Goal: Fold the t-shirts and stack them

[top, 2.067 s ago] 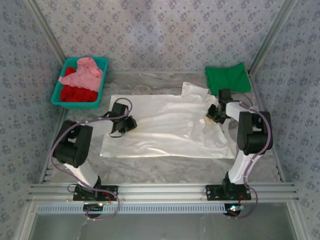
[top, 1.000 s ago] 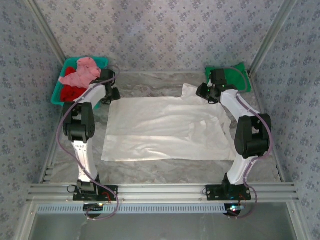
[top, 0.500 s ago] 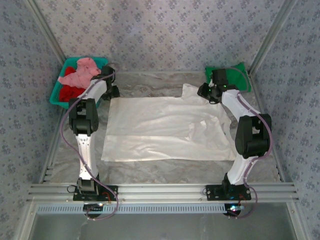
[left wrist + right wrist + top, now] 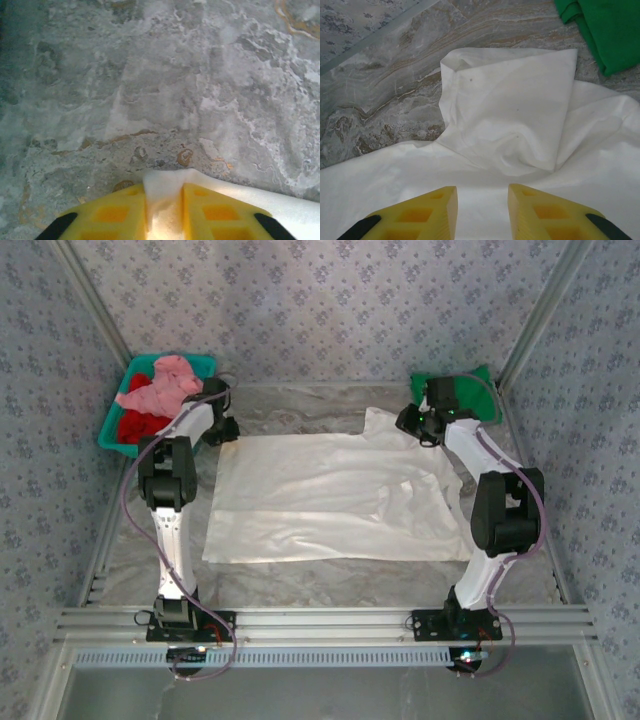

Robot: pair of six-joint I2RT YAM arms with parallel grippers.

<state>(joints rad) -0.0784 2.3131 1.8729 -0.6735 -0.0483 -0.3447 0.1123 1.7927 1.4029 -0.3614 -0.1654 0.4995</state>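
Cream-white t-shirt [image 4: 320, 500], green t-shirt [image 4: 605, 30], pink t-shirt [image 4: 165, 388], red t-shirt [image 4: 135, 428] (teal bin [image 4: 200, 360]), grey marbled table [image 4: 150, 75].

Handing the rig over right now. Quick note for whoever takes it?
Left gripper: pinching the far left corner of the cream-white t-shirt, which lies spread on the table.
Right gripper: jaws apart over the same shirt, by its sleeve.
Green t-shirt: folded, far right. Pink t-shirt and red t-shirt: in the teal basket.
Done: green folded. Left: fold white, pink and red, then stack.

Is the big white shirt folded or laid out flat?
Laid out: the white shirt lies flat across the table, one sleeve sticking out.
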